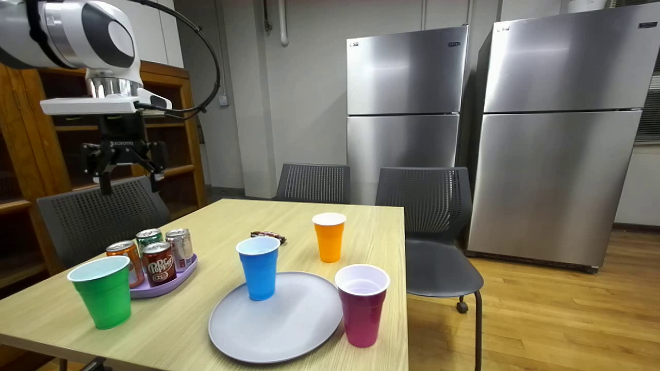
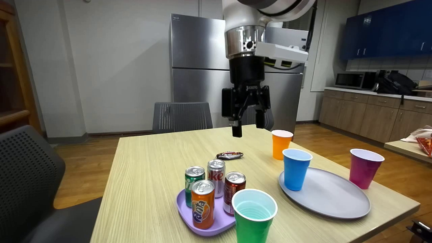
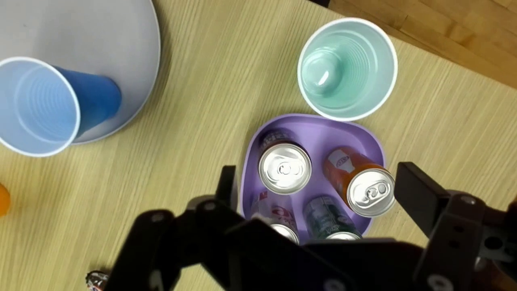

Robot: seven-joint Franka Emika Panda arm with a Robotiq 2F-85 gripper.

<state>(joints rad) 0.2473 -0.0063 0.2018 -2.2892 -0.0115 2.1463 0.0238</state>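
My gripper (image 1: 130,184) hangs high above the table, pointing down, with its jaws wide apart and nothing held. In the wrist view, the purple tray (image 3: 315,133) lies below the gap of the gripper (image 3: 321,190). Several small soda cans stand on that tray: an orange Fanta can (image 2: 203,206), a dark red Dr Pepper can (image 1: 159,265), a silver Coke can (image 2: 216,177) and a green can (image 2: 194,184). The black linkage partly covers the silver and green cans in the wrist view. Beside the tray stands a green cup (image 1: 103,296), seen empty from above.
A blue cup (image 1: 259,273) stands on a grey plate (image 1: 289,335). Next to the plate is a maroon cup (image 1: 362,314), and farther back an orange cup (image 1: 329,242). A wrapped bar (image 2: 229,155) lies mid-table. Dark chairs (image 1: 423,201) surround the table; refrigerators (image 1: 557,170) stand behind.
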